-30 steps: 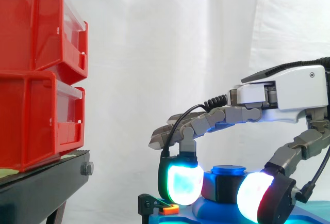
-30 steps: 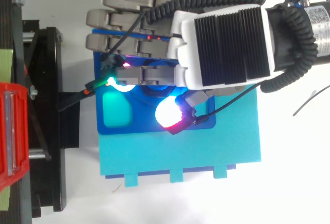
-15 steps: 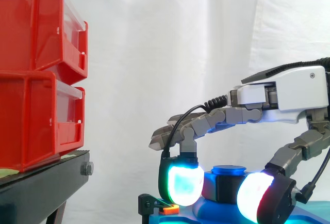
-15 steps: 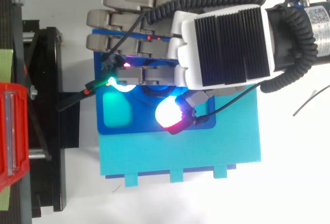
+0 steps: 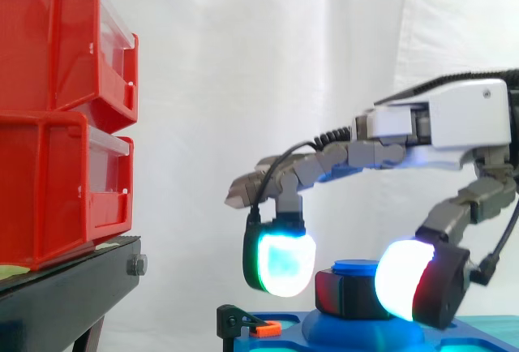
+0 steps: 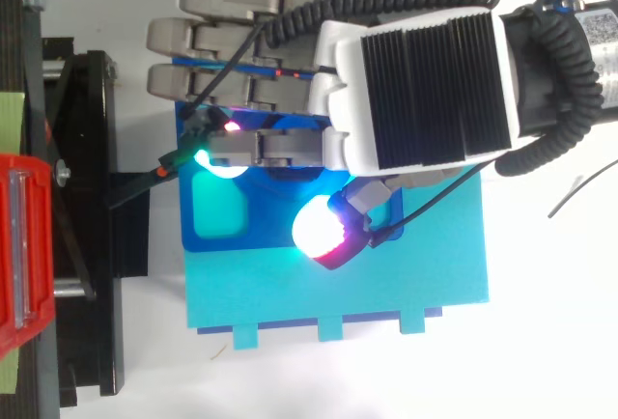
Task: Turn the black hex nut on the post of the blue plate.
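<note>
The black hex nut [image 5: 344, 294] sits on the blue-capped post [image 5: 357, 268] of the dark blue plate [image 6: 218, 222]. My hand [image 5: 462, 121] reaches in from the right and hovers over the post, with its index finger covering the nut from above. One cyan-glowing fingertip [image 5: 280, 264] hangs just left of the nut. The white and red thumb pad [image 5: 404, 291] stands on its right, partly in front of it. In the top view the thumb pad [image 6: 323, 232] sits clear of the post, so the hand is open around the nut.
The blue plate rests on a larger cyan base [image 6: 338, 293]. A small black clip with an orange tab [image 5: 263, 329] sits at the plate's left edge. Two stacked red bins [image 5: 57, 117] stand on the black stand [image 5: 73, 295] to the left.
The hand has risen a little and spread: the fingertip moved up and left, and the thumb pad drew away from the nut, letting go of it.
</note>
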Robot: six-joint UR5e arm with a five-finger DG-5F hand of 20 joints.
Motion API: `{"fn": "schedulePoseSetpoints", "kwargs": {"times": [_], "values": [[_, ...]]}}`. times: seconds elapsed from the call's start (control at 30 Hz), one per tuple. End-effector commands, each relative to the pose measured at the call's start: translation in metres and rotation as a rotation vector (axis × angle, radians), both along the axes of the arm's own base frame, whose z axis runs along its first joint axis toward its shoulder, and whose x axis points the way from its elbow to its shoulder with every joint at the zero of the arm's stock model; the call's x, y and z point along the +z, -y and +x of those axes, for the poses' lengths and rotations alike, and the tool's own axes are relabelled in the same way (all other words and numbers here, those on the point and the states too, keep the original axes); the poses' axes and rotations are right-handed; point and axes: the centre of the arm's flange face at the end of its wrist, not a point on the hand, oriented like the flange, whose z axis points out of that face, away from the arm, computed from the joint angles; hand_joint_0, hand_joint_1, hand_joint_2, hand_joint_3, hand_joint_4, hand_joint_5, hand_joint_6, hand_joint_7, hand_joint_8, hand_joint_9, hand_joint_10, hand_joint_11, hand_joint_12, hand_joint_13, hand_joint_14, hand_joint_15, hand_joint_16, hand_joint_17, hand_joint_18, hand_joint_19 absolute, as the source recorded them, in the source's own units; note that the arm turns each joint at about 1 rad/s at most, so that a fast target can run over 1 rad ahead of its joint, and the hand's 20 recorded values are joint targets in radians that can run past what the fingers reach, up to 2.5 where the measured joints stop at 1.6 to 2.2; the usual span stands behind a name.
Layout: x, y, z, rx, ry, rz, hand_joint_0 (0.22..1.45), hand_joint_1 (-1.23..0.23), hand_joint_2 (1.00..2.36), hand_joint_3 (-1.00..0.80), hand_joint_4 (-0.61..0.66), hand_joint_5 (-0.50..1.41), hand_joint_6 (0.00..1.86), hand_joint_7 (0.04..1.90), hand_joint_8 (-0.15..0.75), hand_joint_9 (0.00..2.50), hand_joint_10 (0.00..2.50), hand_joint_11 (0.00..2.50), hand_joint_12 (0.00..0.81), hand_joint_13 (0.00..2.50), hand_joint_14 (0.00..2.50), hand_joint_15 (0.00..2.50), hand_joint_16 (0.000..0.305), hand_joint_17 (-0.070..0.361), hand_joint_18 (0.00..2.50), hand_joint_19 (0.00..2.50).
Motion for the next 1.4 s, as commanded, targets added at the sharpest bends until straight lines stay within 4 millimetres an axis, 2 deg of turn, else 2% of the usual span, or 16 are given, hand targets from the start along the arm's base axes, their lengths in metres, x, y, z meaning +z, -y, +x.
{"fn": "schedulePoseSetpoints", "kwargs": {"times": [0.0, 0.1, 0.13, 0.2, 0.33, 0.4, 0.53, 0.57, 0.6, 0.9, 1.1, 1.37], "values": [[0.014, -0.003, 0.003, 0.005, -0.001, -0.003, 0.39, -0.5, 1.0, -0.5, 0.24, -0.2, 0.5, 1.06, 0.268, 0.22, 0.0, 0.03, 0.397, 0.11, 0.0, 0.03, 0.062, 0.14, 0.0, 0.01], [0.032, -0.006, 0.004, 0.01, -0.026, -0.026, 0.4, -0.49, 1.0, -0.5, 0.23, -0.21, 0.5, 1.04, 0.268, 0.22, 0.0, 0.04, 0.398, 0.11, 0.0, 0.03, 0.062, 0.14, 0.0, 0.01], [0.033, -0.006, 0.003, 0.011, -0.036, -0.033, 0.4, -0.49, 1.0, -0.5, 0.23, -0.21, 0.5, 1.04, 0.267, 0.22, 0.0, 0.04, 0.397, 0.11, 0.0, 0.03, 0.062, 0.14, 0.0, 0.01], [0.041, -0.006, -0.009, 0.015, -0.091, -0.073, 0.4, -0.48, 1.0, -0.5, 0.23, -0.21, 0.5, 1.01, 0.264, 0.21, 0.0, 0.02, 0.394, 0.11, 0.0, 0.03, 0.062, 0.139, 0.0, 0.02], [0.051, -0.006, -0.019, 0.022, -0.119, -0.111, 0.41, -0.48, 1.0, -0.5, 0.22, -0.21, 0.5, 0.98, 0.261, 0.2, 0.0, 0.01, 0.392, 0.11, 0.0, 0.03, 0.061, 0.138, 0.0, 0.01], [0.066, -0.006, -0.027, 0.016, -0.126, -0.118, 0.41, -0.48, 1.0, -0.5, 0.22, -0.22, 0.5, 0.97, 0.259, 0.2, 0.0, 0.01, 0.389, 0.11, 0.0, 0.03, 0.061, 0.137, 0.0, 0.02], [0.082, -0.004, -0.041, 0.01, -0.15, -0.122, 0.42, -0.48, 1.0, -0.5, 0.22, -0.22, 0.5, 0.97, 0.257, 0.2, 0.0, 0.01, 0.386, 0.1, 0.0, 0.03, 0.061, 0.137, 0.0, 0.02], [0.094, -0.004, -0.052, 0.003, -0.16, -0.121, 0.42, -0.48, 1.0, -0.5, 0.22, -0.22, 0.5, 0.96, 0.257, 0.2, 0.0, 0.01, 0.385, 0.1, 0.0, 0.03, 0.061, 0.136, 0.0, 0.02], [0.098, -0.003, -0.055, 0.001, -0.157, -0.121, 0.42, -0.48, 1.0, -0.5, 0.22, -0.22, 0.5, 0.97, 0.256, 0.2, 0.0, 0.01, 0.384, 0.1, 0.0, 0.03, 0.06, 0.136, 0.0, 0.02], [0.121, 0.0, -0.088, -0.047, -0.158, -0.098, 0.42, -0.49, 1.0, -0.5, 0.22, -0.21, 0.5, 0.91, 0.255, 0.19, 0.0, 0.0, 0.384, 0.08, 0.0, 0.02, 0.06, 0.136, 0.0, 0.02], [0.134, 0.0, -0.108, -0.074, -0.153, 0.001, 0.44, -0.48, 1.0, -0.5, 0.16, -0.23, 0.5, 0.75, 0.225, 0.09, 0.0, 0.0, 0.375, 0.0, 0.0, 0.03, 0.06, 0.135, 0.0, 0.05], [0.149, -0.007, -0.131, -0.133, -0.126, 0.102, 0.44, -0.46, 1.0, -0.5, 0.09, -0.24, 0.5, 0.69, 0.2, 0.01, 0.0, 0.0, 0.371, 0.0, 0.0, 0.02, 0.061, 0.137, 0.0, 0.03]]}}
